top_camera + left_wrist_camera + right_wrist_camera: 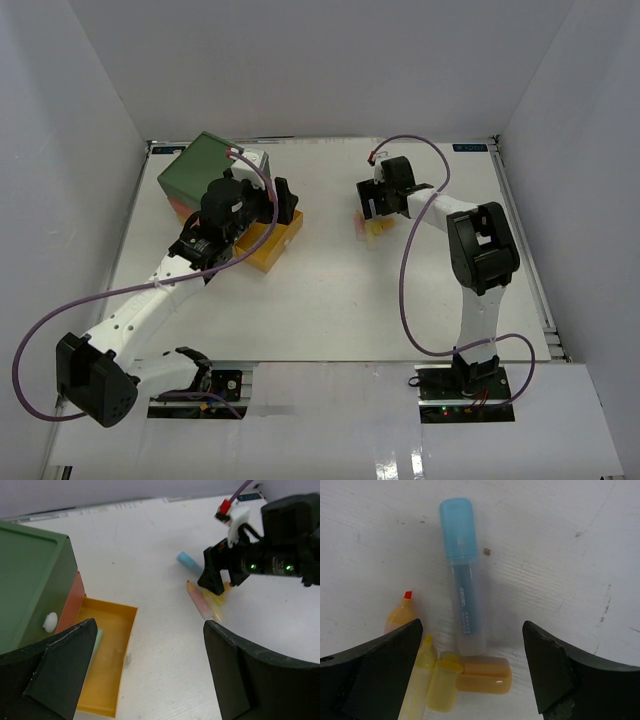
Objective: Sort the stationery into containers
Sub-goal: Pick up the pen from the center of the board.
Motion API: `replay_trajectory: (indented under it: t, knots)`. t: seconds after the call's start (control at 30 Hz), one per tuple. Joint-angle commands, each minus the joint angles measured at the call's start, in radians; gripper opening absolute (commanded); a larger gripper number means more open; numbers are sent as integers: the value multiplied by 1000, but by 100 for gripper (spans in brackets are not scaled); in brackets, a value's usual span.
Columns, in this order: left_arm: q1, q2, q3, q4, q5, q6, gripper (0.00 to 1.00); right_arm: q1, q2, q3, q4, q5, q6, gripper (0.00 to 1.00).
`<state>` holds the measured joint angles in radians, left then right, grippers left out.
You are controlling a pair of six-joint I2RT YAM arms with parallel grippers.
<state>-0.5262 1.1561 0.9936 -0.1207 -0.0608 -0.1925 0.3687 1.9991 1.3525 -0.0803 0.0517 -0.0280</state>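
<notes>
The chest has a green top, an orange-red middle layer and its yellow bottom drawer pulled open, with a mint item inside. My left gripper is open and empty above the drawer's right edge, and it also shows in the top view. My right gripper is open and low over a cluster of stationery: a blue marker, a yellow marker, an uncapped orange marker, an orange cap and a yellow cap. The blue marker lies between its fingers.
White walls enclose the table on three sides. The right gripper hangs over the markers in the left wrist view. A white knob sticks out of the green drawer. Purple cables trail from both arms.
</notes>
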Motion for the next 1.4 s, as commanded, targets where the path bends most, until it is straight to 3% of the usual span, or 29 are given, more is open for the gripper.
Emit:
replay_trajectory:
  t: [0.0,0.13,0.37,0.57,0.67,0.9,1.2,1.37]
  knots:
    - [0,-33,-3,76,-33,-16,98,-2,39,68,-36,20,-4,85]
    - [0,-15,5,66,-24,-16,98,-2,85,111,-36,27,-4,82]
    - [0,-3,4,64,-16,-18,98,-2,145,142,-38,54,-13,67]
    - [0,8,5,64,3,-22,98,-4,161,171,-38,68,-15,30]
    - [0,13,4,65,3,-28,98,-4,150,191,-36,73,-23,19]
    - [0,13,11,65,58,-88,98,4,3,171,-9,21,11,15]
    - [0,51,-9,143,187,-333,98,127,-501,-327,351,-177,221,17]
    - [-18,91,-58,228,205,-446,98,220,-660,-548,508,-207,310,18]
